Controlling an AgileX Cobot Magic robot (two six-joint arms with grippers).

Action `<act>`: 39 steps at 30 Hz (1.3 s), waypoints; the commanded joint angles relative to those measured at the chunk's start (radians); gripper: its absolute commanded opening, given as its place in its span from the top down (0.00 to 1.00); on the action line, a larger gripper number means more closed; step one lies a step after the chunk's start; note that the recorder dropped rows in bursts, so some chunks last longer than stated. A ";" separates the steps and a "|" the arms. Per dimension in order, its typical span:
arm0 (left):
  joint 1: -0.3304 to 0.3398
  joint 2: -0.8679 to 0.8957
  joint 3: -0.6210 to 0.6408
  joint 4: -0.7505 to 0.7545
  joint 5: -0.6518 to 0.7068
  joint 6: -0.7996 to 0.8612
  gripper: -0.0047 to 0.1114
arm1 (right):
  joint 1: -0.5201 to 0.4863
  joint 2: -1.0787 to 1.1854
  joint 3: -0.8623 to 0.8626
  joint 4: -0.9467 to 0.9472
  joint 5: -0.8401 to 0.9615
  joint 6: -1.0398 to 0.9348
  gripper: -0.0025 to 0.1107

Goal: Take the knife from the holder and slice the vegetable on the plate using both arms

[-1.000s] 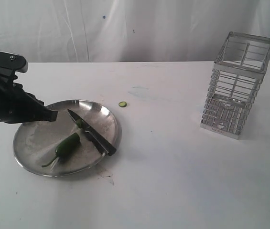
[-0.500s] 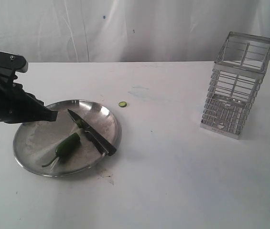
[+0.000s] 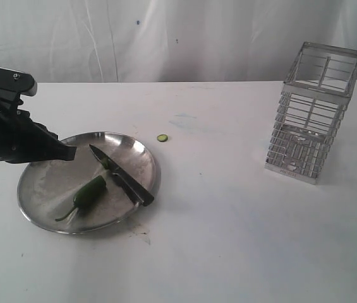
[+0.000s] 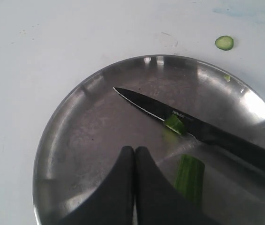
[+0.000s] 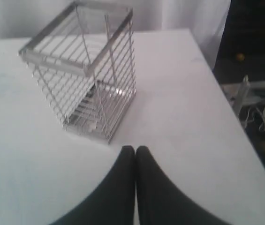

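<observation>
Desk [image 3: 229, 240]: white and flat; carried everything noted here.
Holder [image 3: 313, 113]: chrome wire basket, upright on the desk, well apart from the plate, to the plate's right in the exterior view.
Plate [image 3: 45, 183]: round steel dish, scuffed and shiny, flat on the desk; taken as the landmark.
Left hand [image 3: 71, 153]: black fingers pressed together with nothing between them; hung over the plate's left part, tips pointing toward the plate's middle, clear of the knife.
Right hand [image 5: 135, 150]: fingers pressed together and gripping nothing; over bare desk, facing the holder, well apart from the plate.
Knife [image 3: 120, 175]: lay free inside the plate, dark blade tip near the plate's far rim, black handle reaching the plate's right rim.
Vegetable [image 3: 88, 192]: green chili lying in the plate just beside the knife, cut end toward the blade, thin stem toward the plate's near rim.
Cut piece [image 3: 105, 163]: small green chunk in the plate, touching the blade.
Slice [image 3: 162, 138]: thin green round on the desk, just outside the plate's far rim.
</observation>
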 commanded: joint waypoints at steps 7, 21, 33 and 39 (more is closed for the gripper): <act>0.000 -0.010 0.006 -0.018 0.007 -0.004 0.96 | 0.000 -0.191 0.007 0.097 0.040 -0.021 0.98; 0.000 -0.010 0.006 -0.018 0.004 -0.004 0.96 | -0.001 -0.510 0.239 0.078 -0.707 -0.093 0.98; 0.000 -0.008 0.006 -0.018 0.004 -0.004 0.96 | -0.001 -0.600 0.664 0.078 -0.614 0.053 0.98; 0.000 -0.008 0.006 -0.018 -0.003 -0.004 0.96 | 0.000 -0.600 0.664 -0.005 -0.321 0.053 0.98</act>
